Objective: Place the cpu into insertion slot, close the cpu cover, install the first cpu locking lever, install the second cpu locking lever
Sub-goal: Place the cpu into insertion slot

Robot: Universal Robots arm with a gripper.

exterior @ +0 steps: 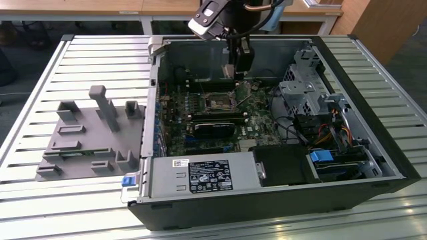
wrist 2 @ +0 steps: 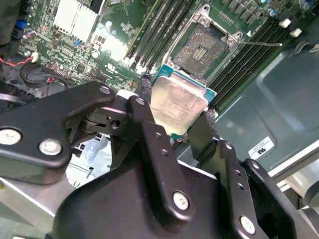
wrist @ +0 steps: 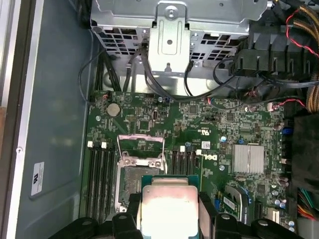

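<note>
Since the cpu (wrist 2: 180, 105) hangs pinched by its edges between the closed-in fingers (wrist 2: 203, 130) of the gripper (exterior: 237, 70), over the board (wrist: 209, 114) just beside the open insertion slot (wrist 2: 202, 50) at the case's (exterior: 267, 210) far end, a tilted descent could bend socket pins.

We take slatted table (exterior: 87, 55) as landmark. Behind it: wooden desk (exterior: 100, 6) on white legs (exterior: 144, 24), shadow beneath. Past its far corner, exterior view's right: wooden cabinet (exterior: 383, 25). Off its edge, exterior view's left: dark floor (exterior: 27, 60). We note bright glare on near slats.
</note>
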